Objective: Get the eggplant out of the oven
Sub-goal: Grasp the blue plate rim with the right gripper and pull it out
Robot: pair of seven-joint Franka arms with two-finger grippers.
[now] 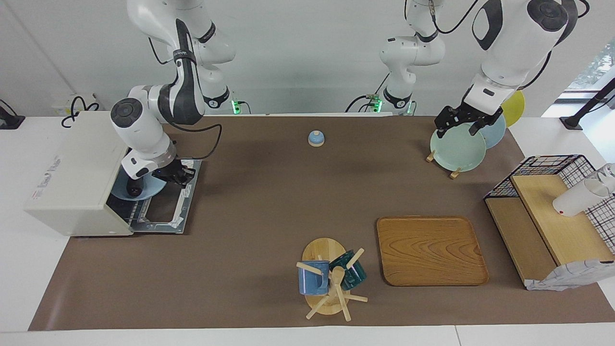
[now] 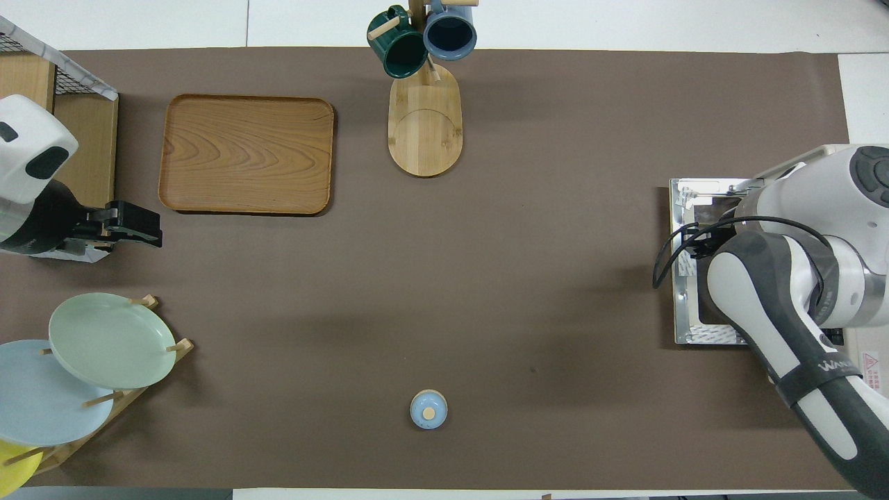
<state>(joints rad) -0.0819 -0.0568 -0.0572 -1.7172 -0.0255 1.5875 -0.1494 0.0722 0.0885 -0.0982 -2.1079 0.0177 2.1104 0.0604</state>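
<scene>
With the eggplant (image 1: pixel 133 186) lying on a blue plate (image 1: pixel 144 188) in the open oven (image 1: pixel 72 173), the right claw (image 1: pixel 180 177), pressed together, should spread before reaching in; the left claw (image 1: pixel 459 123) waits spread.

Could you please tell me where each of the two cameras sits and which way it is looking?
Facing view: high across the table, looking back at the robots; both arms show in part, the right gripper over the open door of the oven, the left gripper waiting over the green plate.
Overhead view: high above the robots' end, looking forward and steeply down; the left gripper and the right arm's elbow and forearm show, its gripper hidden.
Shared: the wooden tray, the mug tree, half a turn apart.
</scene>
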